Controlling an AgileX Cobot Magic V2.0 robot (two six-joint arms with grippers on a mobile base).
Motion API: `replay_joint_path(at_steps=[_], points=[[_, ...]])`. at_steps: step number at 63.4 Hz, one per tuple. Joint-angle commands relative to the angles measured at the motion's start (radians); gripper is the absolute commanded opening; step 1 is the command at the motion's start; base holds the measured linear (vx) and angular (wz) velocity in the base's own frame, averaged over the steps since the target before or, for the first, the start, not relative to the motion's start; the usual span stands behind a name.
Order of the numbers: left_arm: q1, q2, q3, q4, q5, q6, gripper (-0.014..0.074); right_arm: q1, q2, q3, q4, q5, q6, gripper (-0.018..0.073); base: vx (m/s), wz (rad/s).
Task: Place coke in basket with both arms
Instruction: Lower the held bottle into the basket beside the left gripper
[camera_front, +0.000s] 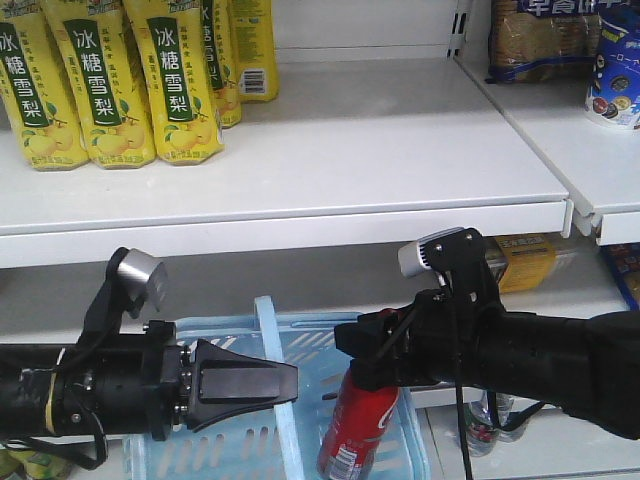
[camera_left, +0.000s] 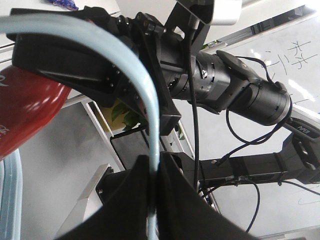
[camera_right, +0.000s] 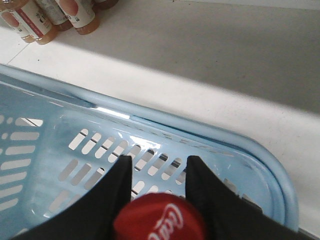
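On the left, the left pincer (camera_front: 290, 383) is clamping shut on the basket's hoop handle (camera_front: 270, 340), the blue bar running between its fingers (camera_left: 125, 205). The basket (camera_front: 225, 450) is spreading out just below and past that pincer. Further right, the right pincer (camera_right: 156, 167) is gripping the coke (camera_front: 358, 425) by its top, black fingers (camera_right: 107, 195) pressing on either side. The coke is leaning beneath that pincer, its lower part inside the basket's rim; whether it is touching the bottom I cannot tell. Yellow cartons (camera_front: 110, 80) are standing on the shelf (camera_front: 350, 170) above both pincers.
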Motion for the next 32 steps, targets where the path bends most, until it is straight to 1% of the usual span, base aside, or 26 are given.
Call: replay_joint_path(at_steps=[1, 4, 6, 16, 22, 32], points=[[-0.005, -0.025, -0.025, -0.073, -0.219, 0.01, -0.0008, -0.002, -0.029, -0.036, 0.083, 0.055, -0.004, 0.0207, 0.0, 0.0], [-0.005, -0.025, -0.025, -0.073, -0.219, 0.01, -0.0008, -0.002, -0.029, -0.036, 0.083, 0.054, -0.004, 0.0256, 0.0, 0.0], [-0.005, -0.025, -0.025, -0.073, -0.219, 0.01, -0.0008, -0.002, -0.029, -0.036, 0.083, 0.052, -0.004, 0.0307, 0.0, 0.0], [-0.005, -0.025, -0.025, -0.073, -0.219, 0.01, -0.0008, -0.002, -0.029, -0.036, 0.083, 0.051, -0.004, 0.0459, 0.0, 0.0], [-0.005, -0.025, -0.025, -0.073, -0.219, 0.01, -0.0008, -0.002, -0.029, -0.036, 0.083, 0.05, -0.004, 0.0496, 0.0, 0.0], [-0.005, -0.025, -0.025, -0.073, -0.219, 0.01, -0.0008, -0.002, -0.029, -0.036, 0.083, 0.047, -0.004, 0.0496, 0.0, 0.0]])
